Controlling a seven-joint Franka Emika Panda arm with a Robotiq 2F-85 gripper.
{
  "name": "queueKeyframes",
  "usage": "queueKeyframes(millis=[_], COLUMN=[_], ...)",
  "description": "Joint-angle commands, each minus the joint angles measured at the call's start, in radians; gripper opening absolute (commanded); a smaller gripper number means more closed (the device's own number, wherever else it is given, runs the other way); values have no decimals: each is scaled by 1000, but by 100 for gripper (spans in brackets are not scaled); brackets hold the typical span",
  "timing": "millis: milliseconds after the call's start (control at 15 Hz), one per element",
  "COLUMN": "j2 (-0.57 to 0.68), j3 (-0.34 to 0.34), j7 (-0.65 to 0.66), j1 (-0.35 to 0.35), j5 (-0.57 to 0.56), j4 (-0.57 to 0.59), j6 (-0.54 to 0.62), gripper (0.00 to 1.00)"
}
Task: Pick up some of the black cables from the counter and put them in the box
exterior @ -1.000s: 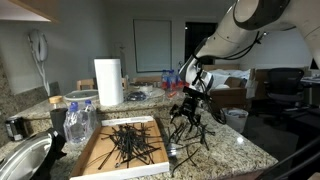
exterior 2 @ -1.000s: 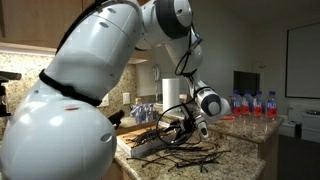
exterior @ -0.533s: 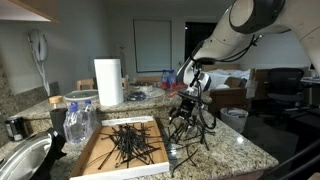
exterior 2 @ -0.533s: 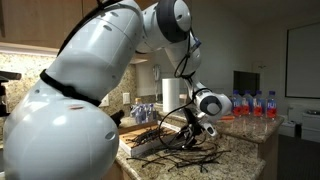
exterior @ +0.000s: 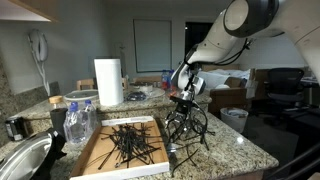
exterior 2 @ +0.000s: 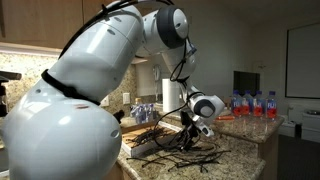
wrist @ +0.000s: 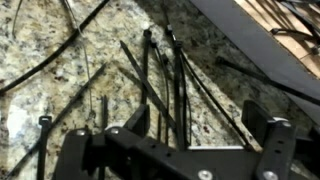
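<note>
1. Over the right part of the counter (exterior: 240, 150), in an exterior view, the gripper (exterior: 186, 107) hangs pointing down from the white arm (exterior: 235, 25).
2. Its jaws are wide open around a bunch of the black cables (exterior: 187, 127). The bunch lies loose on the counter.
3. Seen from the wrist view, several of these cables (wrist: 165, 85) run straight out from between the fingers (wrist: 258, 120). They sit toward the left finger, with a gap on their right. Speckled granite (wrist: 60, 60) fills the background.
4. To the left of the gripper lies the box (exterior: 100, 155), just beside the bunch, with a loose heap of more cables (exterior: 128, 143) inside it. One of its walls (wrist: 250, 35) crosses the top right of the wrist view.
5. Other loose cables (exterior 2: 195, 158) lie on the counter (exterior 2: 235, 150) under and around the gripper (exterior 2: 192, 130) in an exterior view.
6. Left of the box stand a clear plastic container (exterior: 78, 122) and, nearer, a round metal bowl (exterior: 22, 160). A white paper towel roll (exterior: 108, 82) stands on the far side.
7. Far to the right in an exterior view stands a row of water bottles (exterior 2: 255, 103).
</note>
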Motion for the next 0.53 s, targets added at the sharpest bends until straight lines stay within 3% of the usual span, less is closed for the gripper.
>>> queueKeyframes(millis=[0, 67, 467], j2=[33, 36, 23], j3=[-4, -5, -13], j7=[63, 73, 111], j1=[-14, -14, -16], j5=[-15, -17, -21], j4=[18, 21, 35], j6=[-21, -30, -67], gripper=[85, 69, 30])
